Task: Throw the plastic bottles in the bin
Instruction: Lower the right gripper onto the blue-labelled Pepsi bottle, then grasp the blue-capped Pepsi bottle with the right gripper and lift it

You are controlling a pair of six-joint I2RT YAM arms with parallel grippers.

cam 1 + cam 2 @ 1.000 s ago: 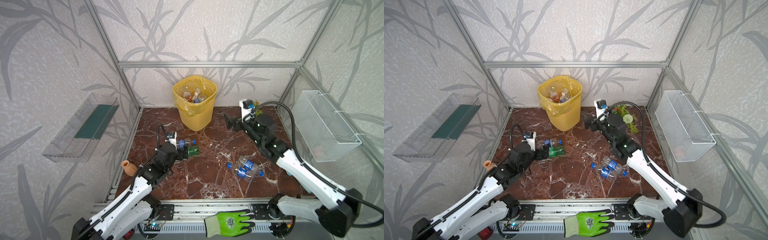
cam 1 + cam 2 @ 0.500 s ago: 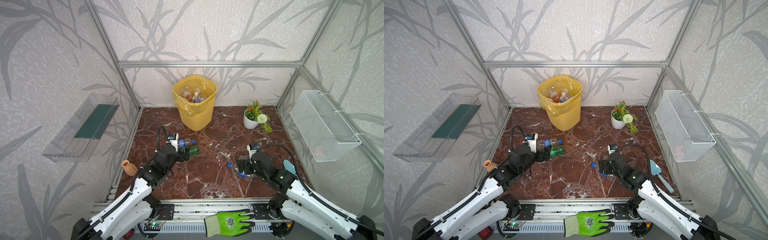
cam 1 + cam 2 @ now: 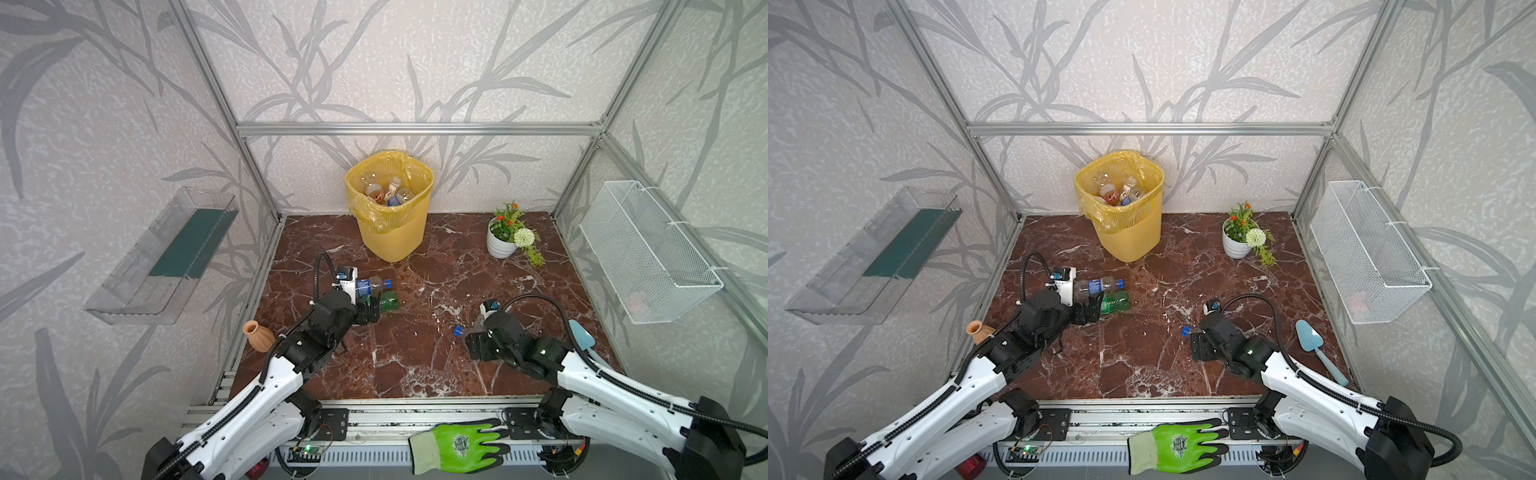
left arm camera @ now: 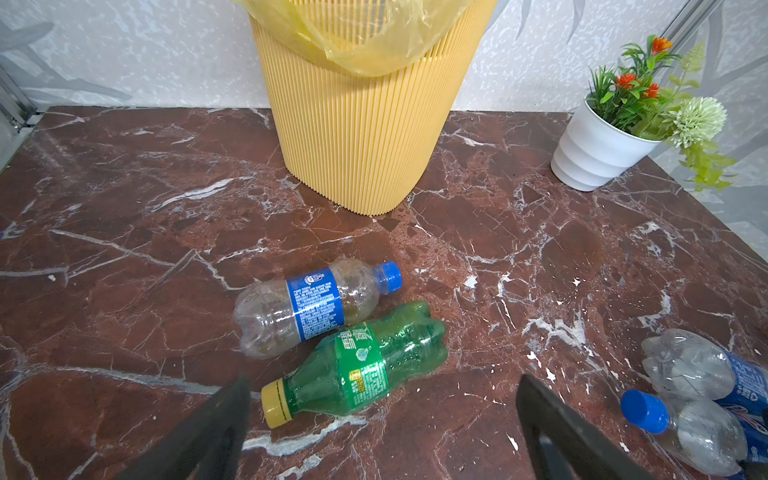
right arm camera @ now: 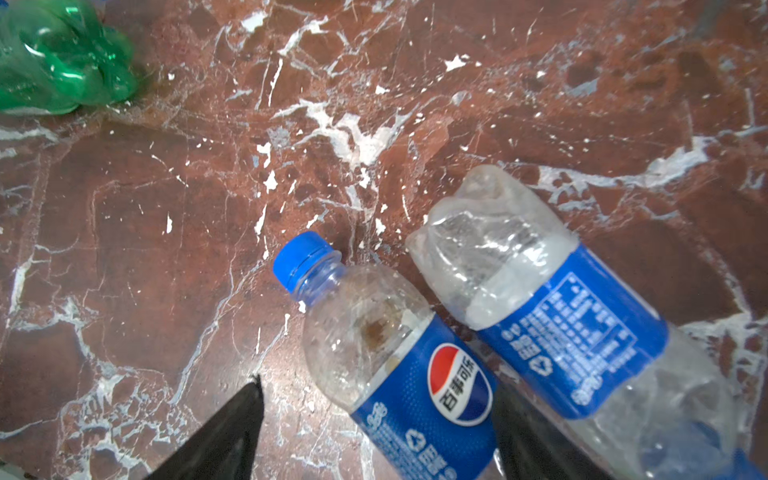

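1. A red marble floor (image 3: pixel 415 365) fills a walled cell. Two robot arms reach in from its near edge.
2. The bin (image 3: pixel 392 237), yellow and ribbed with a bag liner, stands upright against the back wall. Bottles (image 3: pixel 388 193) are heaped inside it, too jumbled to count.
3. The left gripper (image 4: pixel 384 384) hovers well above the floor, jaws spread wide and holding nothing. It faces the green bottle (image 4: pixel 365 365), cap end nearest.
4. The right gripper (image 5: pixel 376 386) is down at the floor, jaws apart on either side of the Pepsi bottle (image 5: pixel 399 361). Nothing is gripped: a gap shows beside one finger. The other finger sits between this bottle and its neighbour.
5. Four bottles lie flat on the floor in two touching pairs, well apart from each other. The green one lies against a blue-label bottle (image 4: pixel 307 307), near the bin. The Pepsi one lies against a dented bottle (image 5: pixel 552 316).
6. They look empty: probably very light, thin-walled, easily crushed, smooth, and prone to roll or slip out. The labelled mid-body, where the sides run straight, seems the safest hold.
7. In both top views the right wrist covers its pair; only a blue cap (image 3: pixel 458 331) shows. The wrist view cuts off the Pepsi bottle's base. Whether the inner finger touches either bottle is unclear.
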